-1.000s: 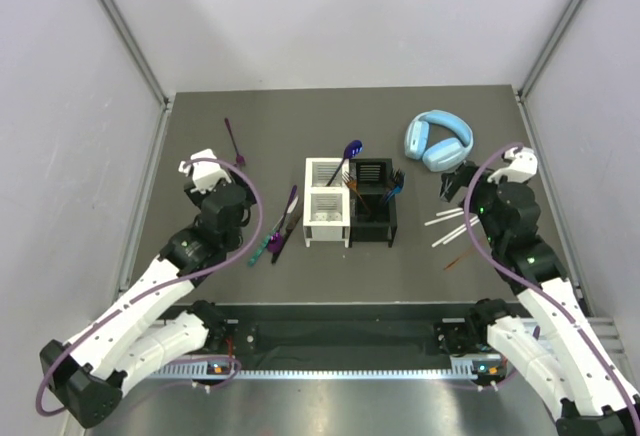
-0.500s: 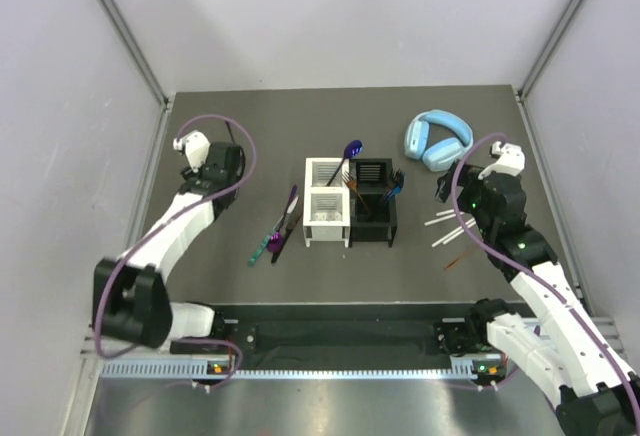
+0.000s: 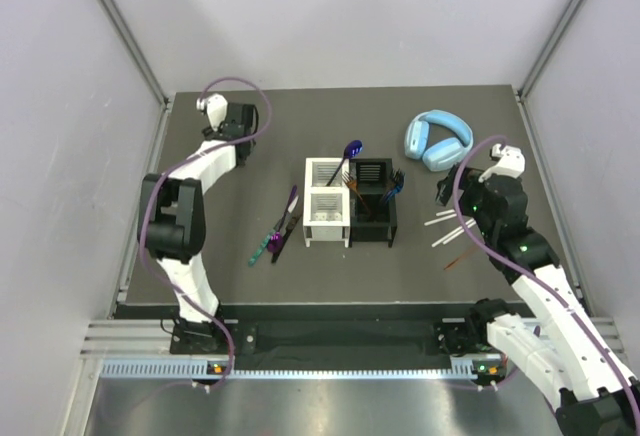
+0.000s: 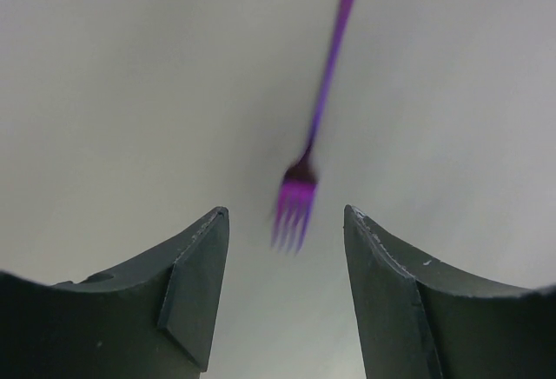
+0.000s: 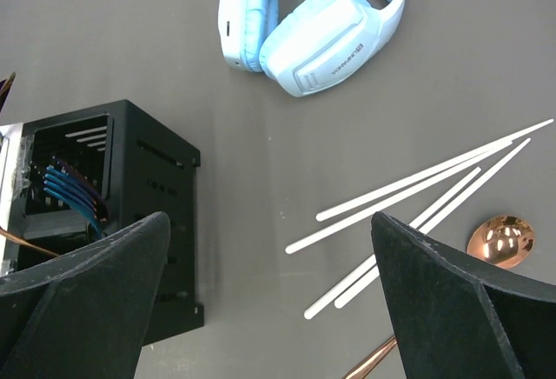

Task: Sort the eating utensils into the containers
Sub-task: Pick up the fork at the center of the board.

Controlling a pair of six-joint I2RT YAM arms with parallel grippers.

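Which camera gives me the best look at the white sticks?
Right wrist: the white sticks appear large and sharp, each one separate against the dark table. In the top view they are only tiny thin lines. The left wrist view shows none of them.

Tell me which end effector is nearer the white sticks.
Right. The right end effector hovers right beside the white sticks, jaws open. The left end effector is far off on the opposite side, over a purple fork.

A robotics lab cell is shown: a dark counter (image 3: 420, 116) enclosed by white panels (image 3: 60, 106) and aluminium framing (image 3: 125, 31), with two robot arms (image 3: 545, 291) bolted on.
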